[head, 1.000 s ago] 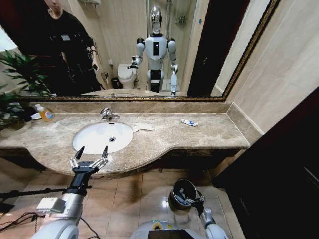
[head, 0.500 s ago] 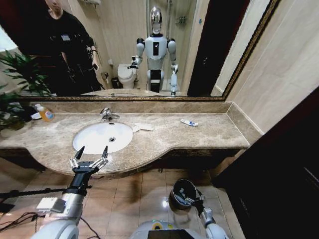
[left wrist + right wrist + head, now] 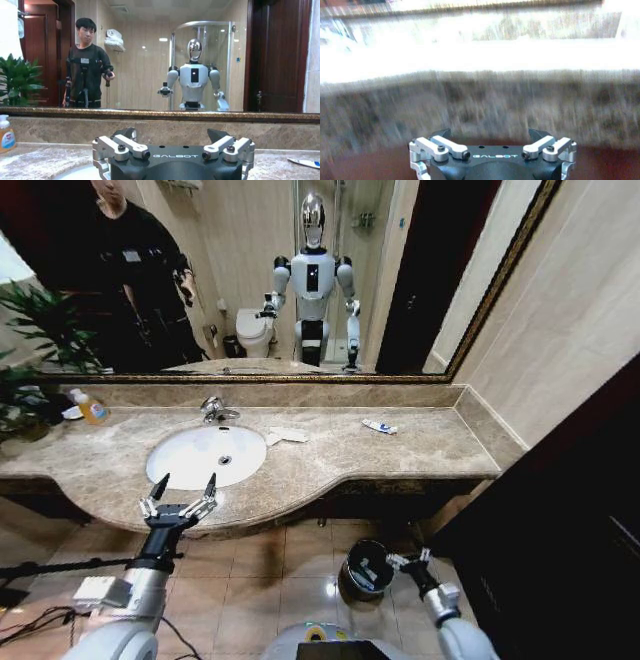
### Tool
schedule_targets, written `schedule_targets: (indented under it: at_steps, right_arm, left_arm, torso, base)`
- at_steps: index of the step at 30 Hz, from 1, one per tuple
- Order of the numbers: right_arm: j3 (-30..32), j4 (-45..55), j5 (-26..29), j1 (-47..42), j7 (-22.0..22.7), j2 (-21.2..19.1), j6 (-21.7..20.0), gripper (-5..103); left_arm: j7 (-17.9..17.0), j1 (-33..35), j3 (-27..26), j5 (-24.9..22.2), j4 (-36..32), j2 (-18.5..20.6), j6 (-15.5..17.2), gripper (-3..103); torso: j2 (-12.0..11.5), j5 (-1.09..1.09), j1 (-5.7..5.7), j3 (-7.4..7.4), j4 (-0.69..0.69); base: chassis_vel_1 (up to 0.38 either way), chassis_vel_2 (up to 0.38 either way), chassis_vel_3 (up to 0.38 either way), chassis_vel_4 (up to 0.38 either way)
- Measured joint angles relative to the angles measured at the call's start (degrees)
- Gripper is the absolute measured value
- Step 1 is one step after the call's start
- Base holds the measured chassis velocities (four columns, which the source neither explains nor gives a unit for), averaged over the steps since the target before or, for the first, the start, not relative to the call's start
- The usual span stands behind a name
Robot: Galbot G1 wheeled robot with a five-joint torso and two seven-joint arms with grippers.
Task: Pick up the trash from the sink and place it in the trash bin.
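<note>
Left gripper (image 3: 187,480) poised over the near edge of the bench (image 3: 330,465), just in front of the sink (image 3: 190,452), jaws spread wide and holding nothing. Right gripper (image 3: 410,558) down low by the floor, just right of the trash bin (image 3: 350,558), jaws likewise parted and empty. Something white inside the bin, too small to identify.

No trash visible in the basin itself. Crumpled paper (image 3: 289,436) lying flat on the bench just right of the sink; white tube (image 3: 380,426) with blue marks farther right, well apart from both grippers.

Paper likely featherweight and soft, apt to crush or slip: best pinched at a raised fold. Tube likely light, smooth and prone to roll: best gripped across its middle, jaws square to its length.
</note>
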Motion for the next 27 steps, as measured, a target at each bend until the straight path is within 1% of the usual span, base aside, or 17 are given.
schedule_targets:
  at_steps: [1,4,6,8,9,11,12,13,14,15,16,17,20,21,23,24,27]
  right_arm:
    - [0.0,0.0,0.0,0.0,0.0,0.0,0.0,100]
    - [0.5,8.6,0.6,-0.3,-0.7,-0.7,-3.4,100]
    - [0.4,9.3,0.6,0.0,-0.9,-0.8,-4.0,100]
    - [-1.2,12.6,0.8,4.0,-1.6,-1.6,-8.4,100]
    - [-1.2,12.6,0.8,4.0,-1.6,-1.6,-8.4,100]
    - [-3.3,12.9,1.0,9.4,-3.0,-2.7,-13.1,100]
    - [-4.4,12.5,1.0,12.1,-4.2,-3.3,-15.0,100]
    - [-4.4,12.5,1.0,12.1,-4.2,-3.3,-15.0,100]
    - [-5.0,12.1,1.0,13.4,-5.0,-3.6,-15.9,100]
    - [-6.1,10.9,1.0,16.4,-6.9,-4.2,-17.8,100]
    - [-7.1,9.9,1.0,18.7,-8.0,-4.6,-18.6,100]
    - [-7.1,9.9,1.0,18.7,-8.0,-4.6,-18.6,100]
    - [-12.6,5.4,1.1,28.0,-8.9,-5.4,-20.2,100]
    - [-12.6,5.4,1.1,28.0,-8.9,-5.4,-20.2,100]
    - [-16.1,2.2,1.3,33.1,-9.0,-5.5,-20.9,100]
    - [-16.1,2.2,1.3,33.1,-9.0,-5.5,-20.9,100]
    - [-20.9,-2.8,1.7,39.4,-9.6,-5.5,-21.7,100]
  left_arm:
    - [0.0,0.0,0.0,0.0,0.0,0.0,0.0,100]
    - [0.0,0.0,0.0,0.0,0.0,0.0,0.0,100]
    - [0.0,0.0,0.0,0.0,0.0,0.0,0.0,100]
    - [0.0,0.0,0.0,0.0,0.0,0.0,0.0,100]
    - [0.0,0.0,0.0,0.0,0.0,0.0,0.0,100]
    - [0.0,0.0,0.0,0.0,0.0,0.0,0.0,100]
    - [0.0,0.0,0.0,0.0,0.0,0.0,0.0,100]
    - [0.0,0.0,0.0,0.0,0.0,0.0,0.0,100]
    - [0.0,0.0,0.0,0.0,0.0,0.0,0.0,100]
    - [0.0,0.0,0.0,0.0,0.0,0.0,0.0,100]
    - [0.0,0.0,0.0,0.0,0.0,0.0,0.0,100]
    - [0.0,0.0,0.0,0.0,0.0,0.0,0.0,100]
    - [0.0,0.0,0.0,0.0,0.0,0.0,0.0,100]
    - [0.0,0.0,0.0,0.0,0.0,0.0,0.0,100]
    - [0.0,0.0,0.0,0.0,0.0,0.0,0.0,100]
    - [0.0,0.0,0.0,0.0,0.0,0.0,0.0,100]
    - [0.0,0.0,0.0,0.0,0.0,0.0,0.0,100]
  torso:
    - [0.0,0.00,0.00,0.00,0.00]
    - [0.0,0.00,0.00,0.00,0.00]
    - [0.0,0.00,0.00,0.00,0.00]
    - [0.0,0.01,0.00,0.00,0.01]
    - [0.0,0.01,0.00,0.00,0.01]
    - [0.0,0.02,0.00,0.01,0.01]
    - [0.0,0.02,0.00,0.00,0.02]
    - [0.0,0.02,0.00,0.00,0.02]
    - [0.0,0.02,0.00,0.01,0.02]
    - [0.0,0.01,0.00,0.01,0.01]
    - [0.0,0.01,0.00,0.01,0.01]
    - [0.0,0.01,0.00,0.01,0.01]
    - [0.0,0.01,0.00,0.01,0.01]
    - [0.0,0.01,0.00,0.01,0.01]
    - [0.0,0.01,0.01,0.01,0.02]
    - [0.0,0.01,0.01,0.01,0.02]
    - [0.0,0.01,0.01,0.01,0.01]
  base:
    - [0.000,0.000,0.000,0.000]
    - [0.000,0.000,0.000,0.000]
    - [0.000,0.000,0.000,0.000]
    - [0.000,0.000,0.000,0.000]
    - [0.000,0.000,0.000,0.000]
    - [0.000,0.000,0.000,0.000]
    - [0.000,0.000,0.000,0.000]
    - [0.000,0.000,0.000,0.000]
    - [0.000,0.000,0.000,0.000]
    - [0.000,0.000,0.000,0.000]
    - [0.000,0.000,0.000,0.000]
    - [0.000,0.000,0.000,0.000]
    - [0.000,0.000,0.000,0.000]
    - [0.000,0.000,0.000,0.000]
    - [0.000,0.000,0.000,0.000]
    - [0.000,0.000,0.000,0.000]
    - [0.000,0.000,0.000,0.000]
